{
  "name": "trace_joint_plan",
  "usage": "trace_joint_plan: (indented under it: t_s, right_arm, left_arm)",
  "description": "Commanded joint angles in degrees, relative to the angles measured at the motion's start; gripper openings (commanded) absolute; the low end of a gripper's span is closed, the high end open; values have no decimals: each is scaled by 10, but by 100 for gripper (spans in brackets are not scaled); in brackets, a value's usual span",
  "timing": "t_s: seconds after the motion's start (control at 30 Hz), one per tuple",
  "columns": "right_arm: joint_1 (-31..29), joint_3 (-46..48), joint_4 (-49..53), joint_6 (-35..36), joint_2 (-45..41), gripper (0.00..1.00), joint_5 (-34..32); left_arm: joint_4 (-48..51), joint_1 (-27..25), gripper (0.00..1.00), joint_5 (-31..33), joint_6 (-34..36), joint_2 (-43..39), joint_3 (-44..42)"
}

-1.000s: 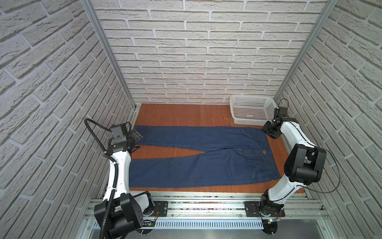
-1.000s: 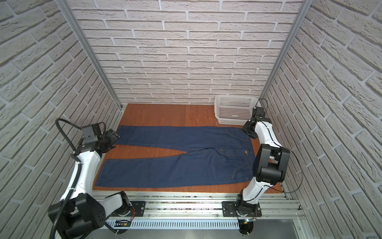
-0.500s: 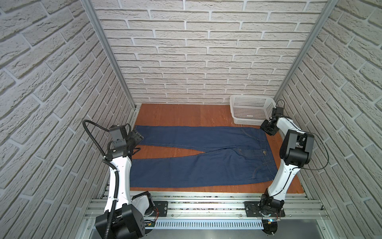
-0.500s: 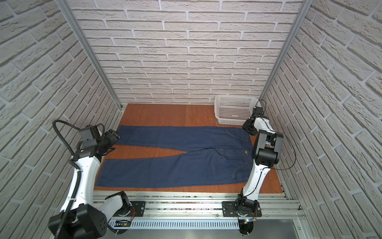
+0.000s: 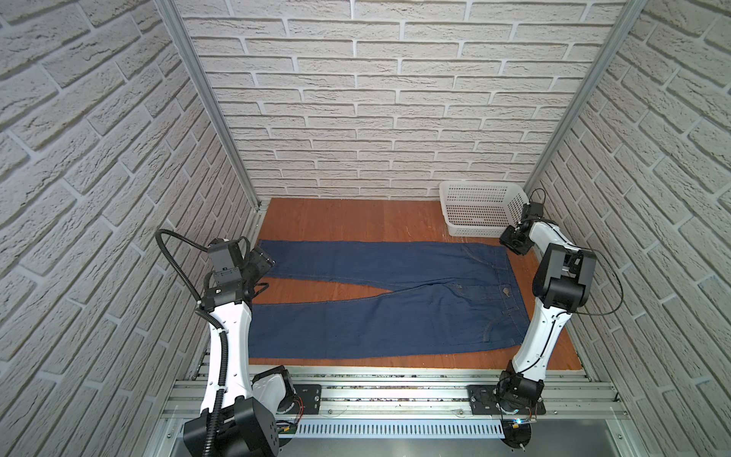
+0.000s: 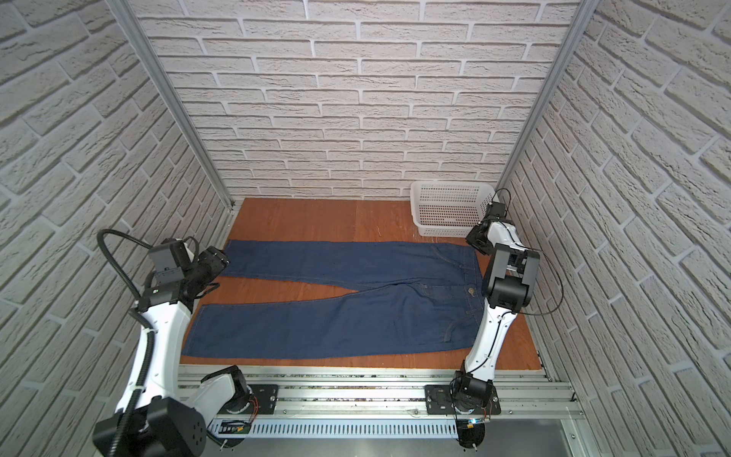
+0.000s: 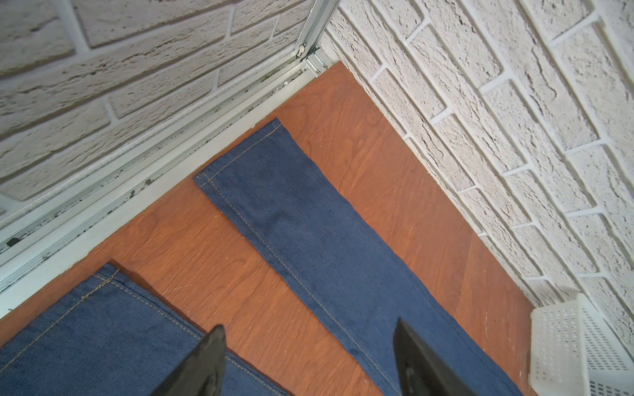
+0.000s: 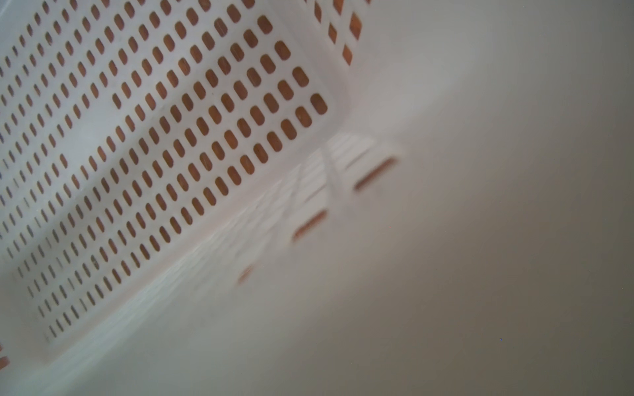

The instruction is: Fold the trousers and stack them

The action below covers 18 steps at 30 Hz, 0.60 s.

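Observation:
The trousers [image 5: 395, 316] [image 6: 336, 320] are dark blue jeans lying flat on the wooden table, with the waist at the right and both legs running left. My left gripper [image 5: 263, 261] [image 6: 215, 257] hovers over the far leg near its hem. In the left wrist view it [image 7: 308, 324] is open and empty, one finger over the far leg [image 7: 308, 223] and one over the near leg. My right gripper [image 5: 514, 239] [image 6: 476, 237] sits at the far corner of the waistband, close against the basket. Its fingers are hidden.
A white perforated basket [image 5: 480, 209] [image 6: 451, 209] [image 7: 576, 343] stands in the far right corner and fills the right wrist view [image 8: 137, 137]. Brick walls close in on three sides. A metal rail [image 5: 395, 391] runs along the front edge.
The right arm's elbow has drawn in and back, and its gripper has shifted slightly toward the basket. The left gripper has edged a little over the far leg's hem.

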<state>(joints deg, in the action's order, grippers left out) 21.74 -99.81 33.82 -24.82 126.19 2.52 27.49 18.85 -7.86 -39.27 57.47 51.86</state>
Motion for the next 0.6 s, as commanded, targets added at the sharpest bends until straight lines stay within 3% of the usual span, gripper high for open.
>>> trace_joint_plan:
  t_s: [0.0,0.33,0.57]
  right_arm:
    - [2,-19,-1,0,17,40,17]
    - [2,-1,-15,-19,21,37,41]
    - [5,107,-145,-31,-81,37,70]
  left_arm:
    - [-18,3,76,-3,1,-7,-7]
    - [-20,2,76,-1,2,-6,-4]
    - [-24,4,76,-3,1,-4,-2]
